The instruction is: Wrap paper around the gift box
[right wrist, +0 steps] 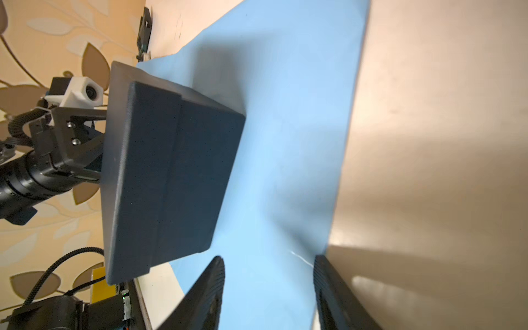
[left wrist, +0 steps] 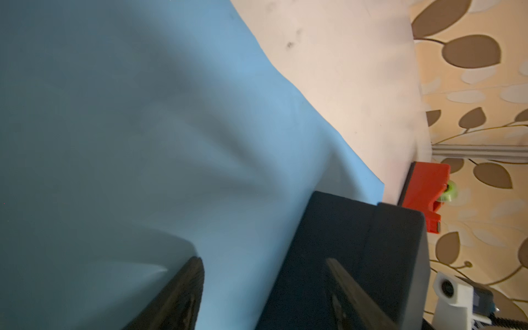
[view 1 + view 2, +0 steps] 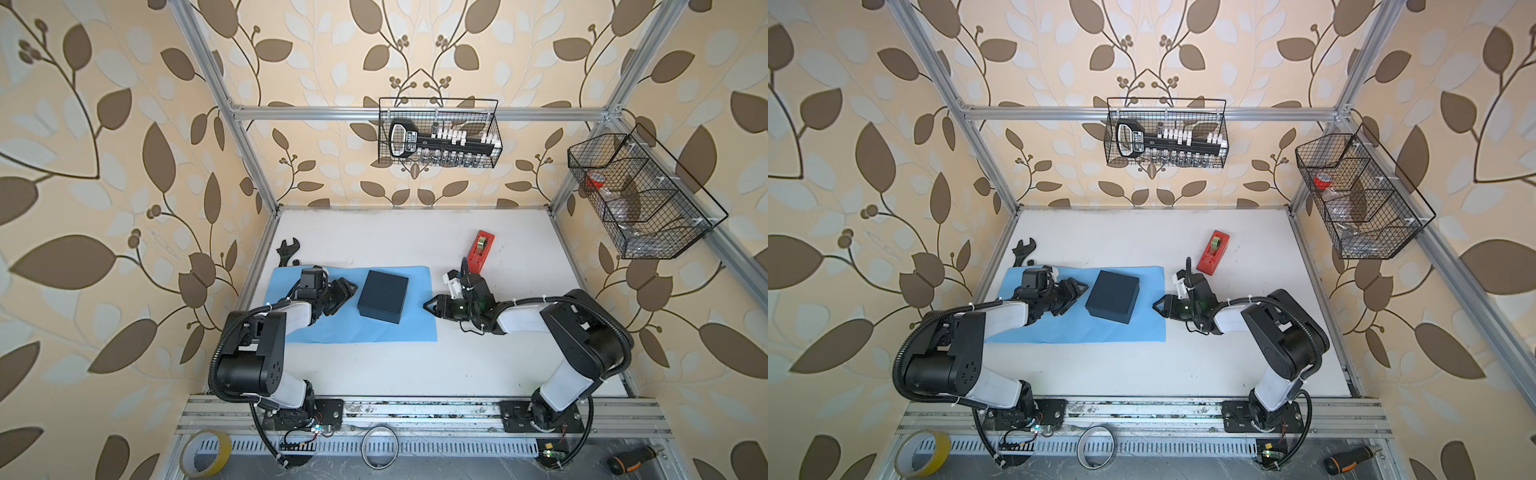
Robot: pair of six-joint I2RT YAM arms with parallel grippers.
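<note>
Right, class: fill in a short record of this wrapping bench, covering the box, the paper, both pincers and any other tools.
gift box: dark, lid on, lying on the paper, not yet wrapped
paper: light blue, spread on the white table
left pincer: jaws apart, over the paper, close beside the box's left side
right pincer: jaws apart, at the paper's right edge
off the paper: red tape dispenser behind its right end; black wrench behind its left end
</note>
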